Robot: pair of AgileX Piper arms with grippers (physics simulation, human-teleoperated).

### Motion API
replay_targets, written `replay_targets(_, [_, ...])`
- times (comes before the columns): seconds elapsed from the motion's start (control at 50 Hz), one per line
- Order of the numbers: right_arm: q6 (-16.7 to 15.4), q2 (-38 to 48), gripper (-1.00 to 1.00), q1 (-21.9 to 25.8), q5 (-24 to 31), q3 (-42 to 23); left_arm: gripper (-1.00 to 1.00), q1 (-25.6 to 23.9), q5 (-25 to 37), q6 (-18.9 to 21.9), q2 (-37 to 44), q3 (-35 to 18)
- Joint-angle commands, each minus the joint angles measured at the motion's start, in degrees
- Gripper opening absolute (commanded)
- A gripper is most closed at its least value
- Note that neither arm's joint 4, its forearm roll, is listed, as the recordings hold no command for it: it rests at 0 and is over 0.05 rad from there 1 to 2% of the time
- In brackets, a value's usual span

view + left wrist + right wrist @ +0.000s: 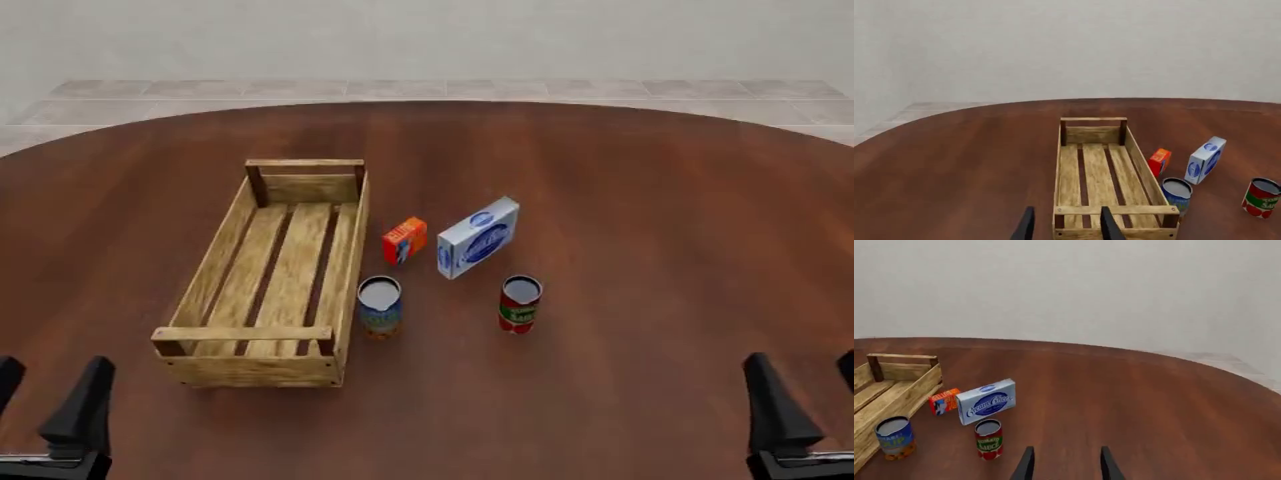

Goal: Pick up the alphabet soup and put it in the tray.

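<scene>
The alphabet soup (380, 306) is a small can with a blue label and orange-yellow lower band, standing upright just right of the tray (218, 262), a long light-wood crate with a slatted bottom. The can also shows in the wrist views (1177, 193) (894, 438), beside the tray (1069, 172) (895, 398). My left gripper (47, 395) is open at the near left edge, well short of the tray; its fingers frame only the left part of the crate's near end (1064, 225). My right gripper (807, 392) is open at the near right, far from the can (1064, 465).
A red-and-green can (519, 303) stands right of the soup. Behind them a blue-and-white box (477, 236) and a small orange box (404, 240) sit on the brown round table (641, 200). A pale wall lies beyond the table's far edge.
</scene>
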Motion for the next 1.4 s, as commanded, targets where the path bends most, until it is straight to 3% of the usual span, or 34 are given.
replay_targets(0.02, [4.39,0.16,1.00,0.35,-0.78,1.18,1.00,0.00,-0.07,0.00,0.26,-0.15])
replay_targets(0.24, [3.60,2.75,1.00,0.38,-2.67,1.57,1.00,0.00,-0.07,0.00,0.26,-0.15])
replay_targets(0.34, [2.98,10.78,1.00,0.93,-9.88,1.42,1.00,0.00,-0.07,0.00,0.26,-0.15])
replay_targets(0.42, [3.58,28.30,1.00,4.19,-23.87,1.38,1.00,0.00,-0.07,0.00,0.26,-0.15])
replay_targets(0.46, [0.60,32.24,1.00,4.54,-27.86,1.37,1.00,0.00,-0.07,0.00,0.26,-0.15])
replay_targets(0.54, [-1.96,38.47,1.00,7.24,-31.74,-0.12,1.00,0.00,-0.07,0.00,0.26,-0.15])
replay_targets(0.62, [-1.95,42.75,1.00,11.01,-33.60,-2.07,1.00,0.00,-0.07,0.00,0.26,-0.15])
replay_targets(0.66, [-3.92,44.66,1.00,11.63,-36.55,-1.67,1.00,0.00,-0.07,0.00,0.26,-0.15])
replay_targets(0.7, [-4.07,43.21,1.00,13.90,-36.10,-1.74,1.00,0.00,-0.07,0.00,0.26,-0.15])
replay_targets(0.74, [-3.55,44.73,1.00,12.91,-35.92,-3.11,1.00,0.00,-0.07,0.00,0.26,-0.15])
replay_targets(0.78, [-1.20,47.03,1.00,14.92,-35.17,-4.53,1.00,0.00,-0.07,0.00,0.26,-0.15])
replay_targets(0.8, [-2.88,45.32,1.00,15.92,-34.96,-4.21,1.00,0.00,-0.07,0.00,0.26,-0.15])
replay_targets(1.0, [-2.83,51.59,1.00,18.99,-34.71,-8.09,1.00,0.00,-0.07,0.00,0.26,-0.15])
replay_targets(1.06, [-0.08,52.53,1.00,19.66,-33.20,-9.99,1.00,0.00,-0.07,0.00,0.26,-0.15])
replay_targets(1.2, [-3.15,58.25,1.00,22.37,-35.49,-11.33,1.00,0.00,-0.07,0.00,0.26,-0.15])
replay_targets(1.3, [-2.93,61.81,1.00,23.29,-36.04,-12.63,1.00,0.00,-0.07,0.00,0.26,-0.15])
replay_targets(1.34, [-0.86,62.40,1.00,23.78,-34.41,-13.95,1.00,0.00,-0.07,0.00,0.26,-0.15])
replay_targets(1.4, [-1.36,62.40,1.00,24.34,-32.43,-15.36,1.00,0.00,-0.07,0.00,0.26,-0.15])
